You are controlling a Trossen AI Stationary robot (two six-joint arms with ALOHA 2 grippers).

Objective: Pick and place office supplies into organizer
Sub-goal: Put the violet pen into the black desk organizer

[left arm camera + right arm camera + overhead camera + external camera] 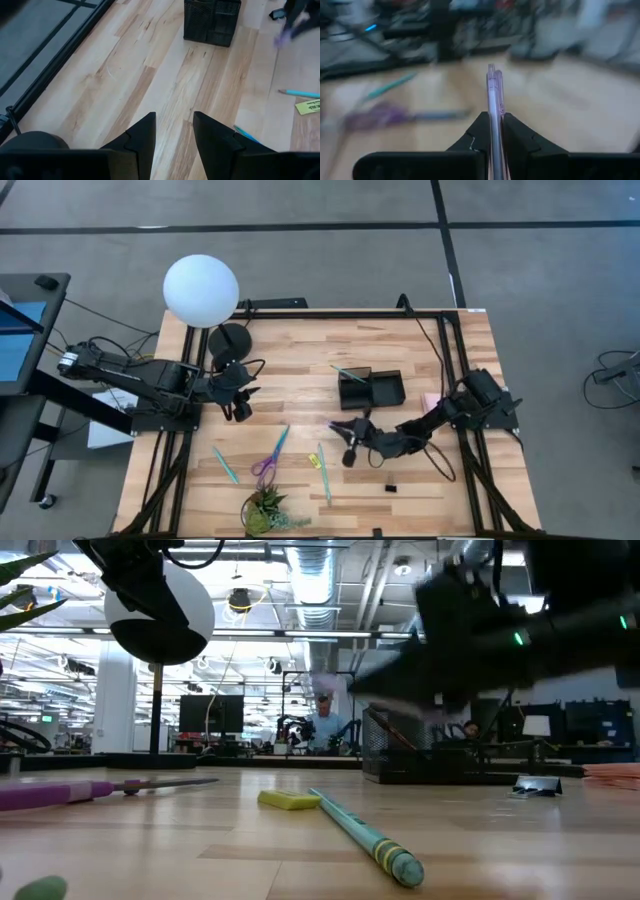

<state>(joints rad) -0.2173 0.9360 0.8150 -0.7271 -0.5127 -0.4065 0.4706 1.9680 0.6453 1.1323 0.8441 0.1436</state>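
While the right gripper (492, 131) is being held above the table just in front of the organizer (370, 388), a pink pen (493, 100) is being pinched between its two fingers (476, 132), the pen's shaft standing out past the fingertips. Seen from above, this gripper (350, 442) is being kept a short way toward the table's near edge from the organizer, not touching it.

Items being listed by place relative to the organizer:
- Teal pen (347, 372): being carried in the organizer's taller compartment, leaning out over its rim.
- Yellow piece (313, 460): lying on the table (300, 370) toward the near edge, to the left.
- Teal pen on the table (324, 472): lying just beside the yellow piece.
- Scissors (270, 454): lying farther left, purple handles toward the near edge.
- Another teal pen (225, 464): lying left of the scissors.
- Black clip (391, 487): lying near the table's front edge.
- Plant (266, 512): standing at the front edge, left.
- Lamp (202, 290): standing at the far left corner.

The left gripper (238, 402) is being held well to the left of the organizer, its fingers (142, 140) spread with nothing between them.
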